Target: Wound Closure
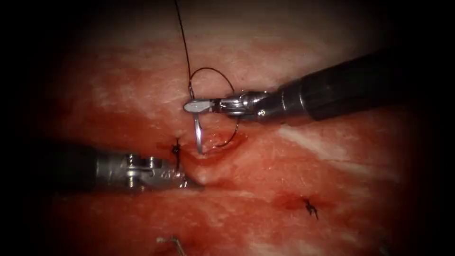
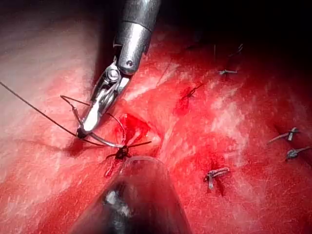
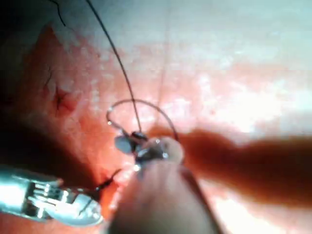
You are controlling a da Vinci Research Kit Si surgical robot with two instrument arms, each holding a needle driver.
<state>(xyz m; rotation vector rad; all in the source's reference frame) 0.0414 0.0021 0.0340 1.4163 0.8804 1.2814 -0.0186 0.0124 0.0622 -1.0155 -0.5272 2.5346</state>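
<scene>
The right end effector [image 1: 193, 106] grips the curved needle [image 1: 197, 135] near its tail, tip in the cut [image 1: 213, 147]. The left end effector [image 1: 192, 182], jaws closed and empty, presses the tissue [image 1: 332, 156].

Two needle drivers work over the tissue [image 1: 332, 156]: the left tool [image 1: 192, 182] and the right tool [image 1: 194, 105]. There is one curved needle [image 1: 197, 135] and one long thread [image 1: 182, 38]. Two tied stitches show in the endoscope view, one [image 1: 176, 150] near the left tool, another [image 1: 310, 207] to the right.
</scene>
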